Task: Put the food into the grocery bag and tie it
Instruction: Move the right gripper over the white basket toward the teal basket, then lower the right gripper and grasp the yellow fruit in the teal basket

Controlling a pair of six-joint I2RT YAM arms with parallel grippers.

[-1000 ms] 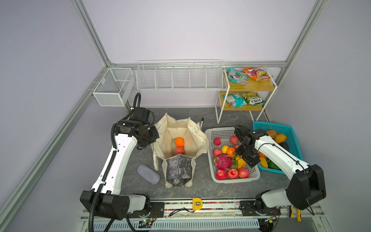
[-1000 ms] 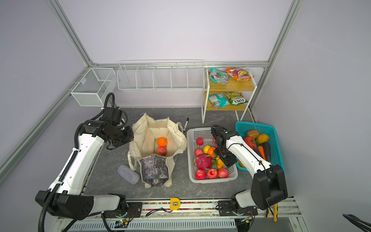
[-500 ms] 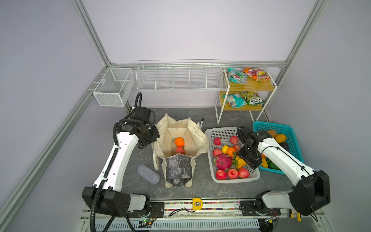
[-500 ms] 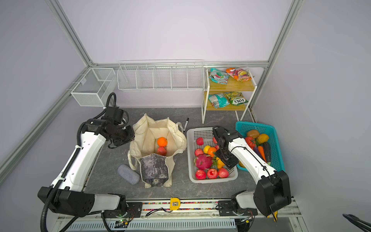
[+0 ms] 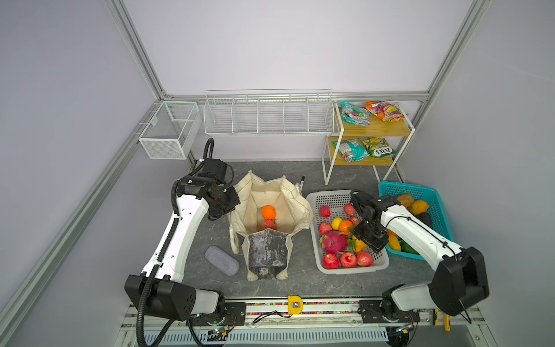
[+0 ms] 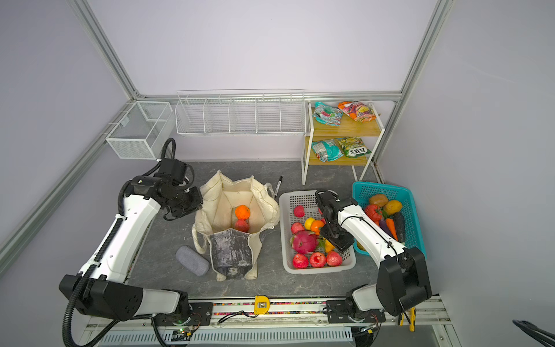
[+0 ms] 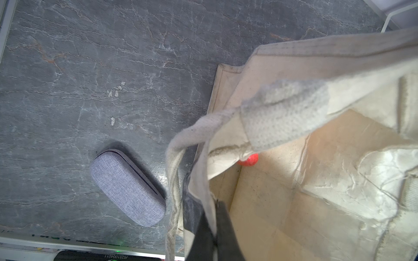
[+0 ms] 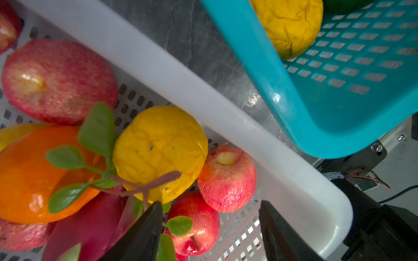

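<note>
Grocery bag point(image 5: 295, 207) of matt cream canvas, case point(image 7: 127, 189) of woven grey cloth, teal basket point(image 8: 271, 90) of glossy plastic, table point(image 7: 90, 67) stone-veined.

I read "FOX'S", upside down, on the green snack packet point(image 5: 377, 147), and "JG251004011", also upside down, on a black housing point(image 7: 95, 256).

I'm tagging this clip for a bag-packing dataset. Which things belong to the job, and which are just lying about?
Job: grocery bag, orange and red apple inside it, fruit in white basket, vegetables in teal basket, snack packets on shelf.
Lying about: grey case, black marker, wire baskets.
</note>
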